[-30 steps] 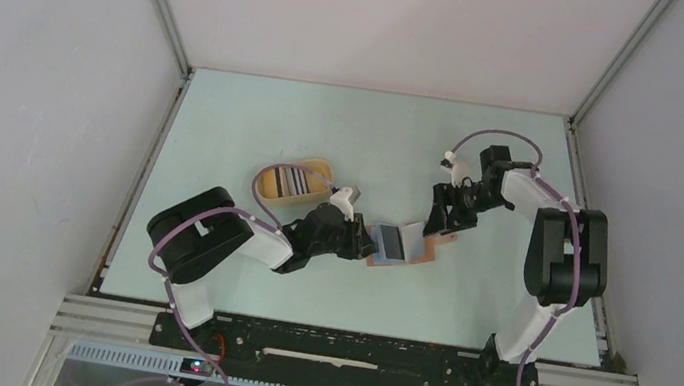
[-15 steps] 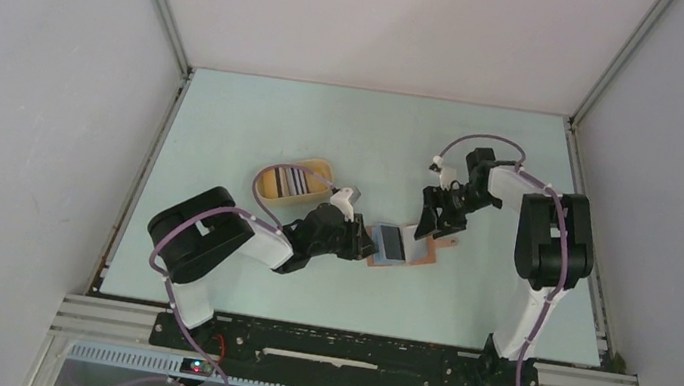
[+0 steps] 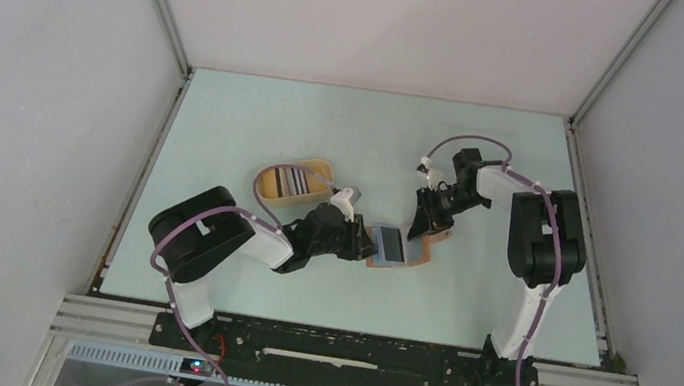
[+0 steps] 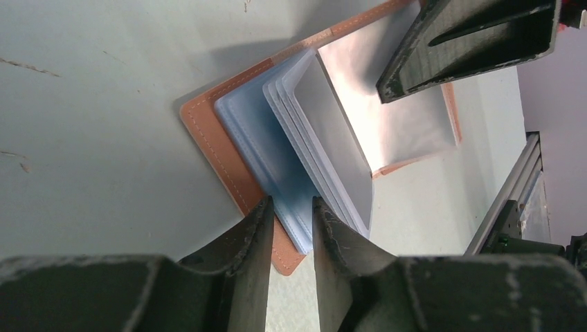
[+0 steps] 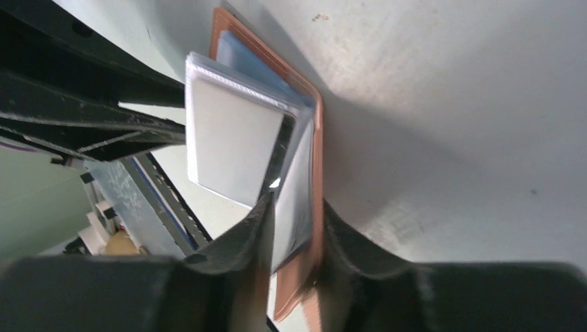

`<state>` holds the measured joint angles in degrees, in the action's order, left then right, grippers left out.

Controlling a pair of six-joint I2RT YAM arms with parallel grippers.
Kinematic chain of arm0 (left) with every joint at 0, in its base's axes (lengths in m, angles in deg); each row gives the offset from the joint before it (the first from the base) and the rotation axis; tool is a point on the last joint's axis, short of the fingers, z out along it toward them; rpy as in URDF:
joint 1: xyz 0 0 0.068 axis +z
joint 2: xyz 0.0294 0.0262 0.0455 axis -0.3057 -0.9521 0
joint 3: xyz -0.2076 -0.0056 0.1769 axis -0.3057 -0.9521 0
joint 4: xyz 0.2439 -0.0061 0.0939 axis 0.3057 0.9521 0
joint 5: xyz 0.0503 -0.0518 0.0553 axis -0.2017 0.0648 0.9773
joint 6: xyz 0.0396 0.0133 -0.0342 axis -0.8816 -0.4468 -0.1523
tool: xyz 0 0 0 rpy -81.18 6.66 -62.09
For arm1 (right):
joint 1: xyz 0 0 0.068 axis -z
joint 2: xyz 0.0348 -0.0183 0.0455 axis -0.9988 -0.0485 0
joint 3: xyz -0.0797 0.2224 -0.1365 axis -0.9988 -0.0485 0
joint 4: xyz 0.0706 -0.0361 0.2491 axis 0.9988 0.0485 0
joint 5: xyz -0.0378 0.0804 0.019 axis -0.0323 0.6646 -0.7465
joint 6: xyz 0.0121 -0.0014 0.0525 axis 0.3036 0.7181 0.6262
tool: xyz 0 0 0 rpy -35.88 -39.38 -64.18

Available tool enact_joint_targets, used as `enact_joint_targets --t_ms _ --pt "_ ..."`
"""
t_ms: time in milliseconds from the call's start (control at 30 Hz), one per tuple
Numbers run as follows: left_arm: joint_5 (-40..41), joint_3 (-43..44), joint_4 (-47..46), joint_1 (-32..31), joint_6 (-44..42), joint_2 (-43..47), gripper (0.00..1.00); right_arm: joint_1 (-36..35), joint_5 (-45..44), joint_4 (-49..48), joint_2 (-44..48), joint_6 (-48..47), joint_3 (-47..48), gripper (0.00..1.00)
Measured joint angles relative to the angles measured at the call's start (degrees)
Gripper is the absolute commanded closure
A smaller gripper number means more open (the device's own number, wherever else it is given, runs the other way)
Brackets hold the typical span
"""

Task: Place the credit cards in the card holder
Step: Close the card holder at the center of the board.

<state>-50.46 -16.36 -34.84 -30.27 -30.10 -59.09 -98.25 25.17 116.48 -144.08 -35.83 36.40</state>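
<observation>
- Two claws meet at the card holder (image 3: 398, 248), which lies open on the bench (image 3: 328, 120), near its middle and between your two arms.
- Your left claw (image 4: 289, 228) stands narrow and is clamped on the holder. In the left wrist view, a corner of the reddish-brown cover and the edge of a blue-grey sleeve sit between its fingers (image 4: 257, 238).
- From that same view you see the cover flat on the bench, with several pale, clear sleeves fanned up from its spine.
- Your right claw (image 5: 294, 228) comes at the holder from the opposite side. Its fingers stand narrow, one on each side of the cover's edge and of one clear sleeve.
- Both of those fingers look to be touching the material. You cannot tell from these views whether they actually pinch it.
- In the right wrist view, the other sleeves stand up as a pale block just beyond the right claw's tips, and the left claw shows dark behind them.
- You cannot tell whether any sleeve already has a card in it.
- The credit cards (image 3: 291, 181) lie in a row, dark and pale, inside a yellow oval tray (image 3: 265, 188).
- That tray sits on the bench just behind the left arm's wrist, apart from the holder, and neither claw is touching it.
</observation>
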Motion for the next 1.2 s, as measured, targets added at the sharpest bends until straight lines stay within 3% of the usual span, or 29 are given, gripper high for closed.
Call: enact_joint_targets --t_ms 167,433,800,900,1067,1200 --pt "-0.2 0.0 -0.3 0.1 0.0 0.0 0.64 -1.3 -0.5 -0.5 0.0 1.0 0.0 1.00" --pt "-1.6 -2.8 -6.3 1.4 0.2 1.4 0.47 -1.2 -3.0 -0.2 4.2 -3.8 -0.5 1.00" --pt "-1.5 -12.7 -14.3 1.8 -4.5 17.0 0.27 -1.3 -3.9 -2.9 23.8 -18.8 -8.8 1.00" --pt "-1.5 -14.4 -19.1 1.8 -8.2 19.7 0.17 -1.6 -3.6 -3.3 29.3 -23.6 -12.1 1.00" --pt "-2.1 -19.5 -35.1 1.8 -12.9 16.5 0.08 -2.4 -0.9 -3.5 38.9 -31.9 -15.9 1.00" --pt "-5.0 -19.8 -40.2 1.8 -15.6 13.3 0.02 -2.9 1.5 -2.8 45.1 -37.9 -17.3 1.00"
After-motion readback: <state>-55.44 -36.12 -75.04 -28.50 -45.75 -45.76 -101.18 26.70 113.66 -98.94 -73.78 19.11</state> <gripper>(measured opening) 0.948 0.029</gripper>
